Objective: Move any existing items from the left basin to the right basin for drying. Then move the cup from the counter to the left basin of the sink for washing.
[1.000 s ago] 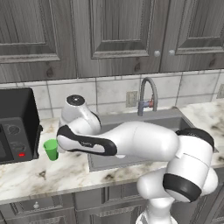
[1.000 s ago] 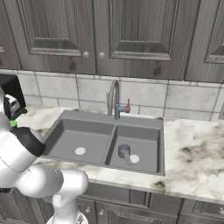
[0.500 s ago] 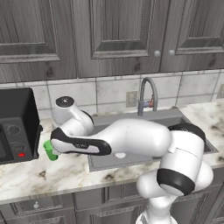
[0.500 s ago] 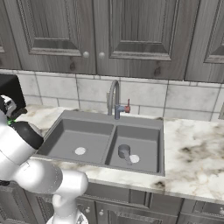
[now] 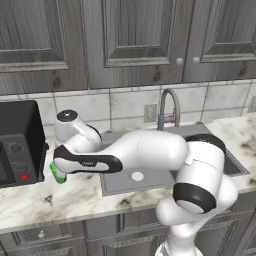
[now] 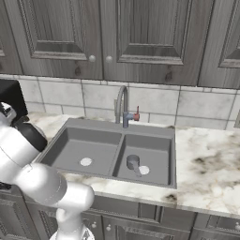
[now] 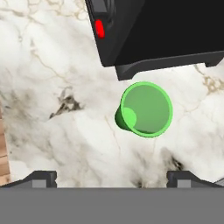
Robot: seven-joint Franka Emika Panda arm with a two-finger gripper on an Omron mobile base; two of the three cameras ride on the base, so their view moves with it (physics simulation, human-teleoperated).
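Marble counter (image 7: 52,65), beige-white w/ brown veins. Grey double sink (image 6: 112,154): left basin (image 6: 82,152) w/ pale drain; right basin (image 6: 147,159) w/ grey metal cup (image 6: 133,163), thin side handle. Black microwave (image 7: 157,30) at counter's left. Bright green cup (image 7: 145,109), tapered, no handle, upright on counter just beside microwave. Gripper (image 7: 111,177) above cup, jaws fully apart, holding nothing.

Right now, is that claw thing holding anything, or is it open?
Gripper: open and holding nothing, its two fingertips spread wide above the green cup, which stands on the counter beside the black microwave.
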